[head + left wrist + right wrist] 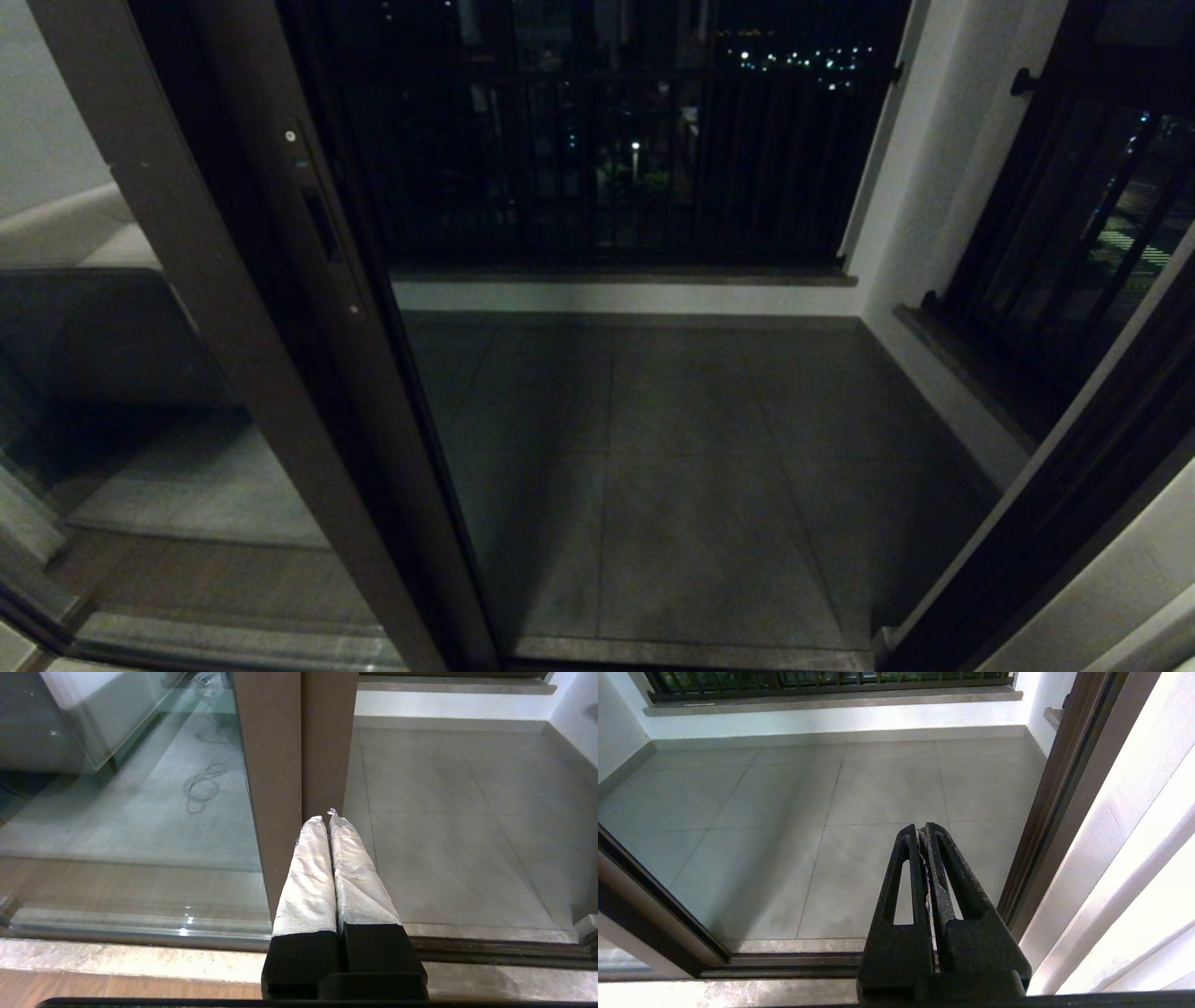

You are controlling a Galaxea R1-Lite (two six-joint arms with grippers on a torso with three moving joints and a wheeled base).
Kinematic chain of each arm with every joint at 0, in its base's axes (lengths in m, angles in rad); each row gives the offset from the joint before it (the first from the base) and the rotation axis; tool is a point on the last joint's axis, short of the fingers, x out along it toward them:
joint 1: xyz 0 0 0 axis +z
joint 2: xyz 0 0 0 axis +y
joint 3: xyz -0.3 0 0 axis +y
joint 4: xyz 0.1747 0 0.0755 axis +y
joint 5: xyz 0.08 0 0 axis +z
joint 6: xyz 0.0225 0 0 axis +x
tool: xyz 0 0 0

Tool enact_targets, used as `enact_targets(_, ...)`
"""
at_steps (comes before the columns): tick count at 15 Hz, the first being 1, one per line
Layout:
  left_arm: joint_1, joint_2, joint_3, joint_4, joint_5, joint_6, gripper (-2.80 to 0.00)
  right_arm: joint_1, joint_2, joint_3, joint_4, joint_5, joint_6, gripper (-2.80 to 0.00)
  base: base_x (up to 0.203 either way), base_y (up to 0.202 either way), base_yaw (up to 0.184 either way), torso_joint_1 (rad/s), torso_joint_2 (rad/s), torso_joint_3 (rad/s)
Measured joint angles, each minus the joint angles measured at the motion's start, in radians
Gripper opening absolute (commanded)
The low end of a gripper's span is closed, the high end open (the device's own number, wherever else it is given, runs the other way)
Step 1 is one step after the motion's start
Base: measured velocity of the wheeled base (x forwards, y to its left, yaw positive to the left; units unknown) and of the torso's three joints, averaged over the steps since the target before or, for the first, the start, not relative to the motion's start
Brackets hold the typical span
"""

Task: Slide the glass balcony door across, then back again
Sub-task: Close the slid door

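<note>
The glass balcony door [350,317] stands slid to the left, its dark brown stile carrying a narrow black slot handle [322,224] and small screws. It overlaps the lighter brown-framed fixed panel [205,299]. Neither gripper shows in the head view. In the left wrist view my left gripper [327,816] is shut, its white-wrapped fingers [308,872] pointing at the seam between the door stile [329,742] and the nearer stile [268,765]; contact cannot be told. My right gripper [923,828] is shut and empty, pointing towards the open doorway.
The doorway opens onto grey floor tiles [700,448]. A black-barred railing [607,159] closes the far side and a white wall [924,187] the right. The dark door jamb [1055,485] bounds the opening's right side. A floor track [490,947] runs along the threshold.
</note>
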Motion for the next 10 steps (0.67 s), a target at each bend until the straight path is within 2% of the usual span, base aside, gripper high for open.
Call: enact_targets(10,0.0,0.0,0.0,0.001,0.0,-0.001,-2.8,0.0,0.0,0.0,-0.002,0.0,0.0,-2.8,0.0,0.0,0.0,0.0,0.0,0.0)
